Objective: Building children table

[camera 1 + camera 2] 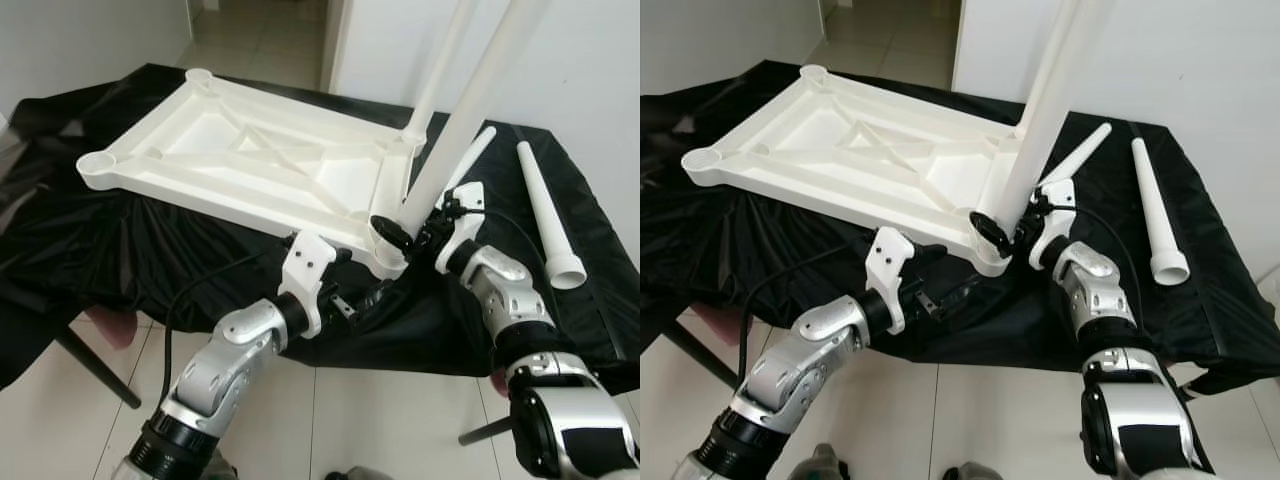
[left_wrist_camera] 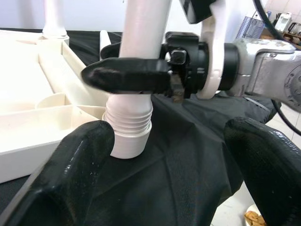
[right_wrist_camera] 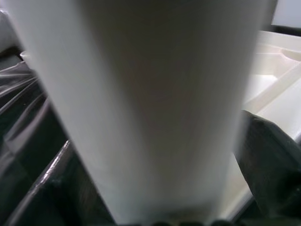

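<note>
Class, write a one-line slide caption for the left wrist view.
Right gripper clamps a white leg standing in the tabletop corner socket; left gripper open nearby.

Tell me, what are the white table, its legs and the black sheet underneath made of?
The upside-down tabletop looks like moulded plastic: smooth matte white, with stiffening ribs and round corner sockets. The leg held by the right gripper seems the same plastic, with moulded screw threads at its base. The black sheet looks like thin, slightly shiny fabric or plastic film; it wrinkles and drapes.
</note>
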{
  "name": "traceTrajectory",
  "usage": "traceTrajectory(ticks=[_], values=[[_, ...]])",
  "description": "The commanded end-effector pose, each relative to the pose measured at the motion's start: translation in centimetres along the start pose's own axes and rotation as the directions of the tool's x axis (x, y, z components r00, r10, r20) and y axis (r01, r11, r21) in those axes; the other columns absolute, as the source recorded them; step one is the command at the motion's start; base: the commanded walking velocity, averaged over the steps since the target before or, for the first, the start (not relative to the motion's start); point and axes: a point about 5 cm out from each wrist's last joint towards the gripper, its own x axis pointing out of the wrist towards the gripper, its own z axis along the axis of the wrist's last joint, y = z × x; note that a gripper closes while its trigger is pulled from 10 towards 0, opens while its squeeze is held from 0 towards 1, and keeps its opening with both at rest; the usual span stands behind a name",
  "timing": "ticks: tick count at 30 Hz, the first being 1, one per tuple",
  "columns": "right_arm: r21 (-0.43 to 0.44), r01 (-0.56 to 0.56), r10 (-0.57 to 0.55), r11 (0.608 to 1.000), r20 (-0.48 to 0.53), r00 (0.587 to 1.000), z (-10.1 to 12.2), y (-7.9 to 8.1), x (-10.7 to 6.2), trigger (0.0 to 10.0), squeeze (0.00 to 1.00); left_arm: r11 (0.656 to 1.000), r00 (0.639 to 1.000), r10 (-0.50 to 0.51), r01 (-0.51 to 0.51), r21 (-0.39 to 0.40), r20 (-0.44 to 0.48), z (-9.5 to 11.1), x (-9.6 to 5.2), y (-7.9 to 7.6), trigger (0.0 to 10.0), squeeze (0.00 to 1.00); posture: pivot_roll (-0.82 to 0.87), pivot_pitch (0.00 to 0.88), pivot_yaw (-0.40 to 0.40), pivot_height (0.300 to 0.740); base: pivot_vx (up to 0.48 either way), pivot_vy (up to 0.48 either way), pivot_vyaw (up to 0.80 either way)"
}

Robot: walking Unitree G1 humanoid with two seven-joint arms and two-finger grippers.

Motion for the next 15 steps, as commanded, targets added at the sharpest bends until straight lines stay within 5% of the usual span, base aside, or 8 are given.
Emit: traceTrajectory(ticks=[1,2,5,6,15], values=[[-0.013,-0.008,0.008,1.000,-0.013,1.000,-0.10,0.00,0.13,8.3,0.00,0.999,0.999,-0.043,0.043,0.012,0.003,0.37,0.01,-0.36,10.0,0.00,0.10,0.028,-0.079,0.740,0.000,0.000,0.00],[-0.007,-0.006,0.005,1.000,-0.019,1.000,-0.13,-0.02,0.30,4.6,0.00,0.999,0.999,-0.041,0.041,0.012,0.002,0.36,-0.07,-0.36,10.0,0.00,0.11,0.029,-0.081,0.740,0.000,0.000,0.00],[-0.003,-0.006,0.006,1.000,-0.024,1.000,-0.15,-0.07,0.40,4.6,0.00,0.999,0.999,-0.039,0.039,0.012,0.001,0.36,-0.13,-0.36,10.0,0.00,0.11,0.029,-0.081,0.740,0.000,0.000,0.00],[-0.007,-0.011,0.011,1.000,-0.038,0.999,-0.25,-0.11,0.43,0.0,0.00,0.999,0.999,-0.034,0.034,0.012,0.001,0.35,-0.21,-0.34,10.0,0.00,0.12,0.029,-0.081,0.740,0.000,0.000,0.00],[-0.012,-0.039,0.037,0.999,-0.079,0.996,-1.07,-0.31,-0.11,0.0,0.00,1.000,1.000,-0.028,0.028,0.011,0.003,0.37,-0.24,-0.37,10.0,0.00,0.12,0.026,-0.088,0.740,0.000,0.000,0.00]])
